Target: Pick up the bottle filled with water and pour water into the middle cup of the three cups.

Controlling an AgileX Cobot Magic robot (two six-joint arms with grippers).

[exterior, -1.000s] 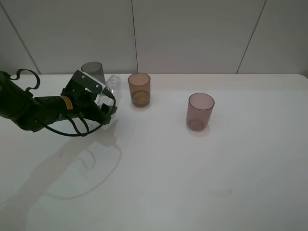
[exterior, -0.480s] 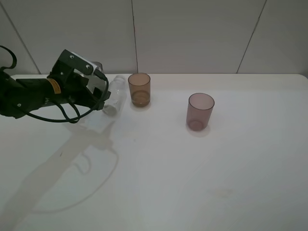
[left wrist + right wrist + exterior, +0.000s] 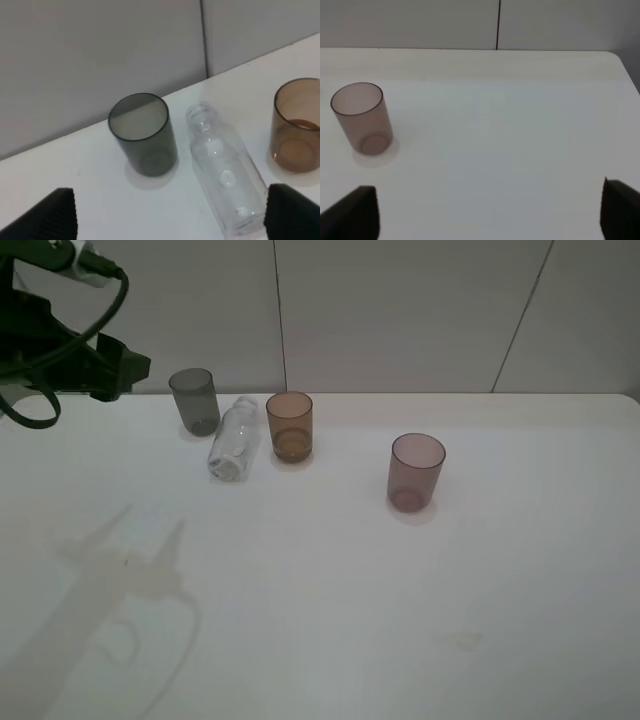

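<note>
1. The left end effector [image 3: 110,365] hovered raised at the far left, fingers spread, holding nothing.
2. The smoky grey translucent tumbler [image 3: 194,400] stood upright on the white tabletop [image 3: 330,600].
3. The small clear uncapped bottle [image 3: 232,440] lay on its side between the grey tumbler and the translucent amber tumbler [image 3: 289,426]; water inside was hard to make out.
4. The mauve translucent tumbler [image 3: 416,472] stood apart.
5. The right end effector [image 3: 490,215] looked spread and empty.

Bottle [image 3: 233,439] — clear, glossy plastic; three cups [image 3: 291,426] — smooth translucent tinted plastic; desk [image 3: 400,590] — matt white, smooth; left hand's fingertips [image 3: 47,215] — ribbed black pads.
</note>
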